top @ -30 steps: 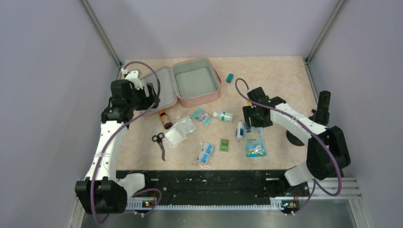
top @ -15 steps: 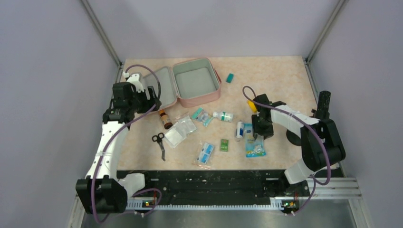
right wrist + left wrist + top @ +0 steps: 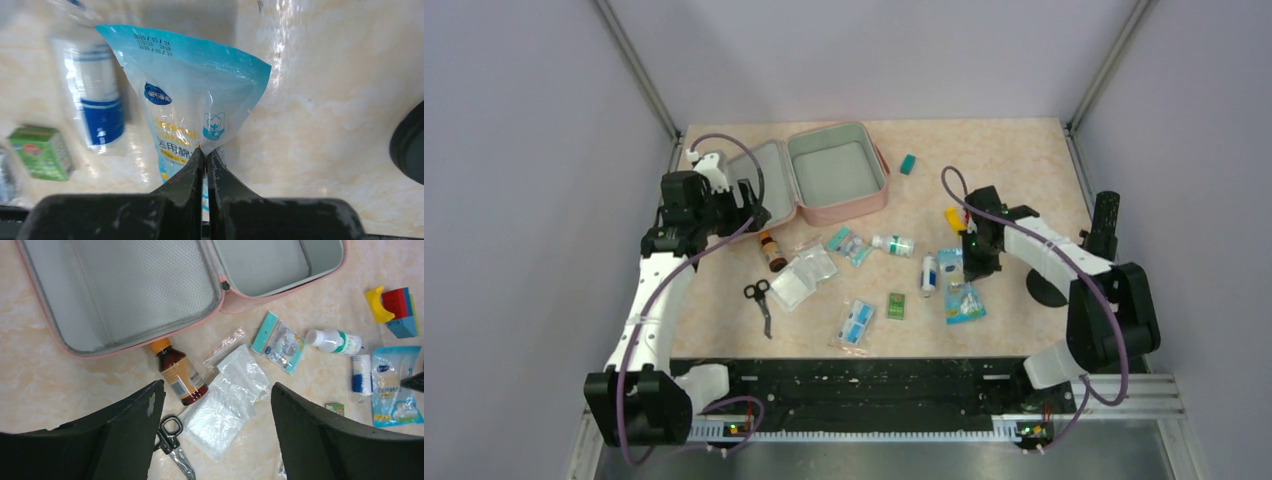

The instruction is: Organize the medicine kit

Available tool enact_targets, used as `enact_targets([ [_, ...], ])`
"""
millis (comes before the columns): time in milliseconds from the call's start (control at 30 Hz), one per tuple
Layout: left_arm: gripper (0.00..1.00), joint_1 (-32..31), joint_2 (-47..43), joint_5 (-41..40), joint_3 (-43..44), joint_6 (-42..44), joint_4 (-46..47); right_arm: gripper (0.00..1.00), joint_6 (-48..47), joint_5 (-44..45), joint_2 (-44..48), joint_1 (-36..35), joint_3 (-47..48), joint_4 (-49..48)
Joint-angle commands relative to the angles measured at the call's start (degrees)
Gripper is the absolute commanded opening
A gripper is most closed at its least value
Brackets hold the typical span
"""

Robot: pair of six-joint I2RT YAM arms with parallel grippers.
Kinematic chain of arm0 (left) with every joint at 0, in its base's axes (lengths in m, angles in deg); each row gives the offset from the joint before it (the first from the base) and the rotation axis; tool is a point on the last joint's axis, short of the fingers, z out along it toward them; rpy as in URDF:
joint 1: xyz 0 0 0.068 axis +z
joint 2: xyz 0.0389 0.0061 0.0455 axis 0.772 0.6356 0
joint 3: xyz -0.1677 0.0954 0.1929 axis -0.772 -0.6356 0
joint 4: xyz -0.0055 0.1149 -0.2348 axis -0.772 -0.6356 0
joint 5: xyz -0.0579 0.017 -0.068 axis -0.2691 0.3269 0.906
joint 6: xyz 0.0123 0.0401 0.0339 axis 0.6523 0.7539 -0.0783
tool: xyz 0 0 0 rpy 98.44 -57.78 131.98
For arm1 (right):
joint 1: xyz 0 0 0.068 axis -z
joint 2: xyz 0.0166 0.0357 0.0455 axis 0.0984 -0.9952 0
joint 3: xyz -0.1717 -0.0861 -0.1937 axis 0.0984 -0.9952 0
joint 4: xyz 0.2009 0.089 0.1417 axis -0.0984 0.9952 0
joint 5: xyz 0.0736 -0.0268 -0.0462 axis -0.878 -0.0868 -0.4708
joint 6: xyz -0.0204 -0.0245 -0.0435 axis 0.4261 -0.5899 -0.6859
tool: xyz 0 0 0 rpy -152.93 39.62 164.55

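The medicine kit [image 3: 848, 211] lies open at the back left, a pink zip case [image 3: 239, 302] with grey-green lining and nothing inside. My right gripper [image 3: 205, 152] is shut on the edge of a light blue printed pouch [image 3: 185, 95], which puckers at the pinch. From above, that pouch [image 3: 965, 298] lies right of centre under the right gripper [image 3: 973, 263]. My left gripper [image 3: 216, 387] hangs open above a brown bottle [image 3: 177, 372] and clear plastic bags [image 3: 230, 402], just in front of the case, holding nothing.
Loose on the table are black scissors [image 3: 761, 300], a white bottle [image 3: 892, 244], a blue-and-white tube [image 3: 929, 273], a green box [image 3: 897, 305], a teal sachet [image 3: 849, 243], a blister pack [image 3: 857, 322], a teal block [image 3: 908, 164] and coloured blocks [image 3: 954, 217]. A black round base [image 3: 1046, 290] stands at right.
My right gripper has closed onto the blue pouch, whose right edge is now bunched at the pinch. The left arm has hardly moved and stays open.
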Motion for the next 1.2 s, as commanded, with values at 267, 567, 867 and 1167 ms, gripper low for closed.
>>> enact_targets([
  [267, 0.81, -5.4, 7.3, 11.8, 8.3, -0.4, 6.0, 0.0, -3.0, -6.7, 7.5, 0.4, 16.6, -2.0],
  [567, 0.8, -6.4, 13.4, 4.7, 15.0, 0.7, 3.3, 0.0, 0.0, -11.3, -5.4, -2.6, 36.0, -10.9],
  [867, 0.77, -6.4, 6.7, 0.0, 17.0, 13.0, -1.9, 0.0, 11.1, -14.9, -24.0, -4.9, 59.6, -14.4],
  [1167, 0.76, -6.4, 1.5, -17.7, 16.5, 27.2, -8.3, 0.0, 32.2, -5.2, -42.6, -9.4, 80.9, -13.4],
])
